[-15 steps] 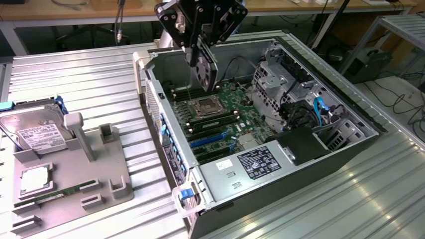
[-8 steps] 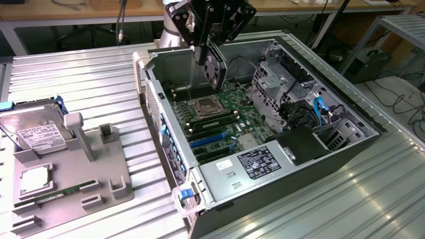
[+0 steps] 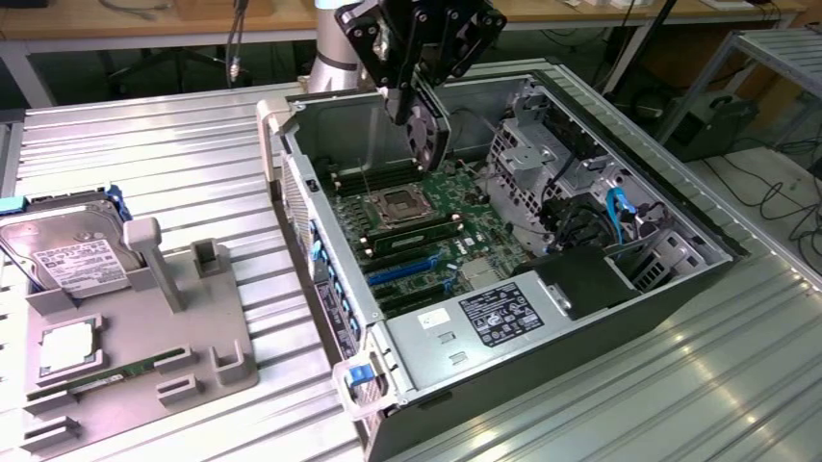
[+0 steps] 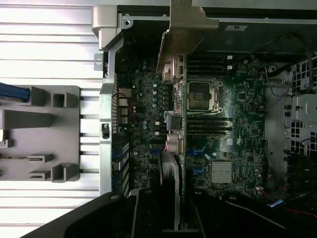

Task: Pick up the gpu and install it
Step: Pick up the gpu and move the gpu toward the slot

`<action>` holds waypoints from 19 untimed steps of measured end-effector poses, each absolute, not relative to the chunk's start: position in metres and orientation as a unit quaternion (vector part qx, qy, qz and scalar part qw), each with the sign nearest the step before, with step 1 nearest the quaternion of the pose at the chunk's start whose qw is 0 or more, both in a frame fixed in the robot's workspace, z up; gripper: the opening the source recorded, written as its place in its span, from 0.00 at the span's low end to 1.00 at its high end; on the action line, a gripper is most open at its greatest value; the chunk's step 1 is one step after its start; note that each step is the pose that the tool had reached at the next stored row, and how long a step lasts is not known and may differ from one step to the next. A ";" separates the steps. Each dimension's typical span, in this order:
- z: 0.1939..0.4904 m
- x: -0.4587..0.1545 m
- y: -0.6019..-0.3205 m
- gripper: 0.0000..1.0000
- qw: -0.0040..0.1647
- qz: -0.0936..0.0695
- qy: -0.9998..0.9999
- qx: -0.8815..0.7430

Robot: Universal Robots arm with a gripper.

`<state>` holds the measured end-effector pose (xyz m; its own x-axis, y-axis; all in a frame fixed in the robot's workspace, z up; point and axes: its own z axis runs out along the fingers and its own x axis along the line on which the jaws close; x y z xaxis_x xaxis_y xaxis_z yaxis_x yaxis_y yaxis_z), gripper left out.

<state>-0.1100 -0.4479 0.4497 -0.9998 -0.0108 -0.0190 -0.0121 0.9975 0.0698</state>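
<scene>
The end effector (image 3: 414,101), black and hanging at the upper centre of the exterior view, is clamped on the graphics card (image 3: 430,144). The card stands on edge between the fingers, with its long side pointing down. In the wrist view we see the end effector (image 4: 171,210) gripping the same graphics card (image 4: 170,173) edge-on as a narrow grey strip. The card's pale metal bracket (image 4: 185,29) is at the end away from the fingers, close to the wall of the case.

The card hangs over the open computer case (image 3: 719,260), which lies on its side across the centre of the exterior view. We cannot tell whether its lower end touches anything inside.

Below the card in the frame lies the green motherboard (image 3: 444,236) with its square processor socket (image 3: 398,204). The blue slots (image 3: 404,271) lie further down the frame, apart from the card. A grey power supply (image 3: 501,318) with a dark label fills the case's lower part.

At the exterior view's left a grey holder (image 3: 206,337) sits on the ribbed metal worktop (image 3: 167,154). It carries a hard drive (image 3: 64,255) with a white label, and a narrow green memory stick (image 3: 115,377) lies on it nearer the lower edge.
</scene>
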 end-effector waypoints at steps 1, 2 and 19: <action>0.450 -0.109 -0.448 0.27 0.009 0.035 0.999 -0.006; 0.450 -0.108 -0.448 0.27 0.009 0.035 0.999 -0.006; 0.450 -0.088 -0.448 0.27 0.009 0.035 0.999 -0.006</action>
